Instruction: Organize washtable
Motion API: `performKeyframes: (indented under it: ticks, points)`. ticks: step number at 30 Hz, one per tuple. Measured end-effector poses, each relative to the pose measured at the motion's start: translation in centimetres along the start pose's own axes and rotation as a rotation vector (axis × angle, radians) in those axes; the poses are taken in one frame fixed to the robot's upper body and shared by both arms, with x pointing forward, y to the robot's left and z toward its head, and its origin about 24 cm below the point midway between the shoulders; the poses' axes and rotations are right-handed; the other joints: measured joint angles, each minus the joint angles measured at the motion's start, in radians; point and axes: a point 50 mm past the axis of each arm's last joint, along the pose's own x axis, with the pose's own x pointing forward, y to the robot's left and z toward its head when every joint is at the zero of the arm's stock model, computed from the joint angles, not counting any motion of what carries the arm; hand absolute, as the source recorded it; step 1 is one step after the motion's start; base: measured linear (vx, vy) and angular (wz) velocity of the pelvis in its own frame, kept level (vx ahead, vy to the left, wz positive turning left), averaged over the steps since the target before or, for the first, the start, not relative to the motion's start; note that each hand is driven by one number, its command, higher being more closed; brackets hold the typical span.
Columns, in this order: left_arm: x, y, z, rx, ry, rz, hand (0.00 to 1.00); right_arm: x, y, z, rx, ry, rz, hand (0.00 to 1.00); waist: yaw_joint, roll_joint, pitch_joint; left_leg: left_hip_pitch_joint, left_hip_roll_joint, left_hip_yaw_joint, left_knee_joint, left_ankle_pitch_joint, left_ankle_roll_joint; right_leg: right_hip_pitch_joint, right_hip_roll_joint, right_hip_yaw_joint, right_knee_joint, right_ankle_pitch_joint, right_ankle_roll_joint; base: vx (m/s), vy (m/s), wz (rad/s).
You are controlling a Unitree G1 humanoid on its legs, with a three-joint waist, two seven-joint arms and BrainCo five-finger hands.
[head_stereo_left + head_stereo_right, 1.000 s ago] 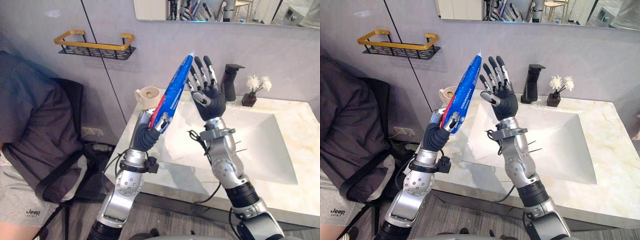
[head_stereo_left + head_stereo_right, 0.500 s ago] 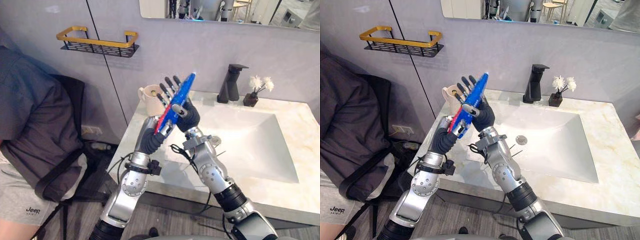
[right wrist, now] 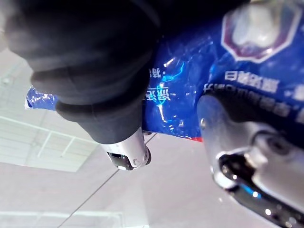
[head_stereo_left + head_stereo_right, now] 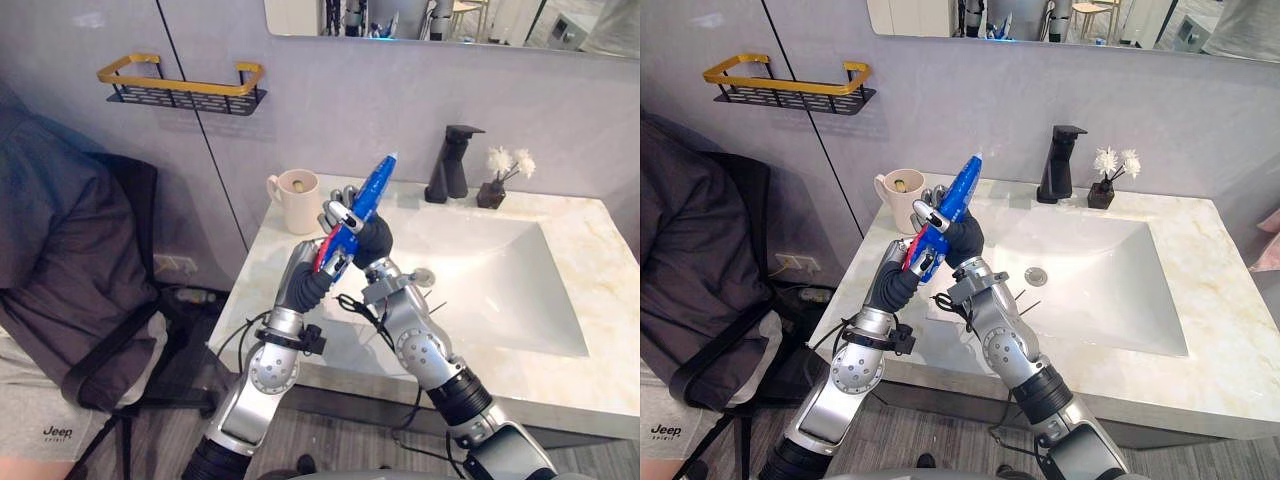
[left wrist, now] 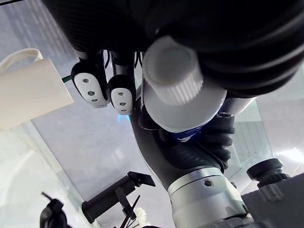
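Note:
A blue toothpaste tube (image 4: 377,184) with a red lower end points up and to the right above the washtable's front left corner. My left hand (image 4: 314,274) is shut on its lower end. In the left wrist view the tube's white cap (image 5: 173,71) sits beside my fingers (image 5: 90,86). My right hand (image 4: 368,237) is curled round the tube's middle. The right wrist view has the blue tube (image 3: 190,80) pressed between the dark palm cover and a silver finger (image 3: 251,156).
A cream mug (image 4: 297,200) stands on the marble counter (image 4: 600,385) at the back left. A black faucet (image 4: 447,160) and a small vase of white flowers (image 4: 497,180) stand behind the white sink (image 4: 520,300). A gold-railed wall shelf (image 4: 180,85) hangs at left, above a seated person (image 4: 50,300).
My right hand was open beside the tube's tip; it has come down and curled round the tube's middle. Both arms have lowered the tube toward the counter.

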Motion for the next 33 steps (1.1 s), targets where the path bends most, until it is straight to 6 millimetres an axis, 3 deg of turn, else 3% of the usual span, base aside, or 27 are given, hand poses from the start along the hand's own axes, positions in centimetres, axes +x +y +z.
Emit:
performKeyframes:
  ticks: [1,7,10,12,13,16,22,25,27,30,33]
  points:
    - [0.0,0.1,0.0,0.001,0.001,0.002,0.00,0.0,0.0,0.0,0.000,0.000,0.000,1.00,0.000,0.000,0.000,0.000,0.000,-0.001,0.000,0.000,0.000,0.000,0.000,0.000,0.000,0.000,0.000,0.00,0.000,0.00]
    - [-0.2,1.2,0.1,0.010,-0.008,0.055,0.00,0.2,0.1,0.9,-0.016,-0.046,0.006,1.00,0.000,0.000,0.000,0.001,-0.001,-0.013,0.000,0.003,-0.001,0.001,0.000,-0.007,0.000,0.000,0.000,-0.02,-0.014,0.03]
    - [-0.2,3.1,0.7,0.027,-0.034,0.146,0.00,0.4,0.4,2.9,-0.037,-0.144,0.012,1.00,0.000,0.000,0.000,0.000,-0.001,-0.023,0.000,0.004,-0.002,0.004,-0.001,-0.019,-0.001,0.000,0.000,-0.03,-0.020,0.10]
    - [-0.7,5.7,0.6,0.069,-0.021,0.281,0.00,0.2,0.4,5.1,-0.057,-0.241,0.013,1.00,0.000,0.000,0.000,0.000,-0.001,-0.026,0.000,0.004,-0.002,0.006,-0.001,-0.022,-0.002,0.000,0.000,-0.01,-0.014,0.06]
    - [-1.4,7.9,0.4,0.121,-0.007,0.383,0.00,-0.2,0.1,6.9,-0.080,-0.327,0.000,1.00,0.000,0.000,0.000,0.000,-0.002,-0.032,0.000,0.005,-0.002,0.008,-0.002,-0.027,-0.003,0.000,0.000,-0.01,-0.018,0.07]
    - [-2.8,11.1,1.0,0.184,-0.015,0.553,0.00,-1.4,-1.0,9.7,-0.141,-0.441,-0.050,1.00,0.001,0.000,0.000,0.002,-0.004,-0.041,0.000,0.005,-0.002,0.020,-0.003,-0.037,-0.010,0.000,0.000,-0.01,-0.020,0.10]
    - [-5.9,14.8,0.9,0.229,0.035,0.765,0.00,-3.9,-3.1,11.1,-0.239,-0.500,-0.184,1.00,0.003,0.000,-0.004,0.000,-0.005,-0.050,-0.002,0.005,-0.002,0.023,-0.004,-0.048,-0.016,-0.001,0.000,-0.01,-0.007,0.04]
    - [-8.8,16.5,-1.0,0.203,0.168,0.930,0.00,-5.6,-4.4,12.2,-0.304,-0.535,-0.289,1.00,0.010,0.000,-0.004,-0.001,-0.005,-0.052,-0.003,0.005,-0.002,0.024,-0.004,-0.052,-0.017,-0.001,0.000,-0.02,-0.018,0.04]
    - [-11.4,17.0,-4.0,0.144,0.335,1.005,0.00,-6.9,-5.2,13.4,-0.361,-0.576,-0.359,1.00,0.025,-0.001,-0.005,-0.002,-0.005,-0.054,-0.008,0.005,-0.003,0.023,-0.005,-0.054,-0.017,-0.001,0.000,-0.03,-0.016,0.03]
    - [-15.1,16.0,-7.9,0.020,0.570,1.046,0.00,-8.0,-5.7,14.7,-0.436,-0.614,-0.434,1.00,0.026,-0.004,-0.007,-0.012,-0.010,-0.071,-0.009,0.005,-0.002,0.021,-0.009,-0.070,-0.018,-0.003,0.001,-0.02,-0.012,0.13]
    - [-18.3,13.9,-10.5,-0.060,0.774,1.026,0.00,-8.6,-5.9,15.8,-0.497,-0.633,-0.473,1.00,0.030,-0.008,-0.010,-0.021,-0.016,-0.079,-0.009,0.005,-0.003,0.019,-0.016,-0.085,-0.018,-0.004,0.002,-0.02,-0.001,0.16]
